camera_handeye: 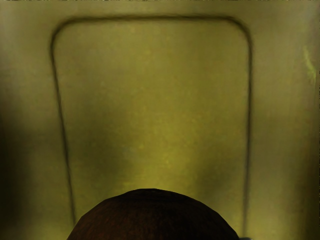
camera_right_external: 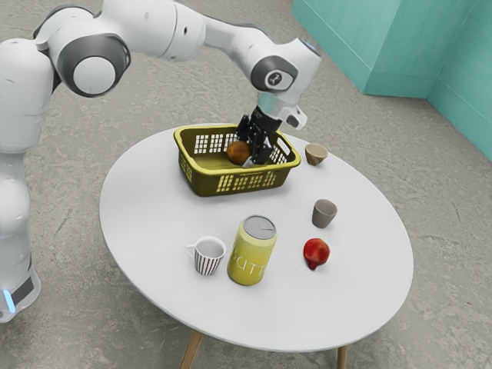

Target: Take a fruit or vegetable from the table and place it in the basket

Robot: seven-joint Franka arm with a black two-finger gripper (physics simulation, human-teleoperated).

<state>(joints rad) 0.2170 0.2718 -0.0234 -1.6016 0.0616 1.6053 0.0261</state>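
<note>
while the black gripper (camera_right_external: 256, 157) reaches down inside the yellow basket (camera_right_external: 219, 171), the orange-brown fruit (camera_right_external: 238, 153) is within the basket's walls, right at the gripper, though whether it is clamped or loose i cannot tell.

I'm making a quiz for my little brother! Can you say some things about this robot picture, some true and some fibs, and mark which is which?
1. The gripper reaches down into the basket. True.
2. The red thing is in the basket. False: the red thing is on the table.
3. The striped cup has a handle. True.
4. The big yellow can is lying on its side. False: it stands upright.
</note>
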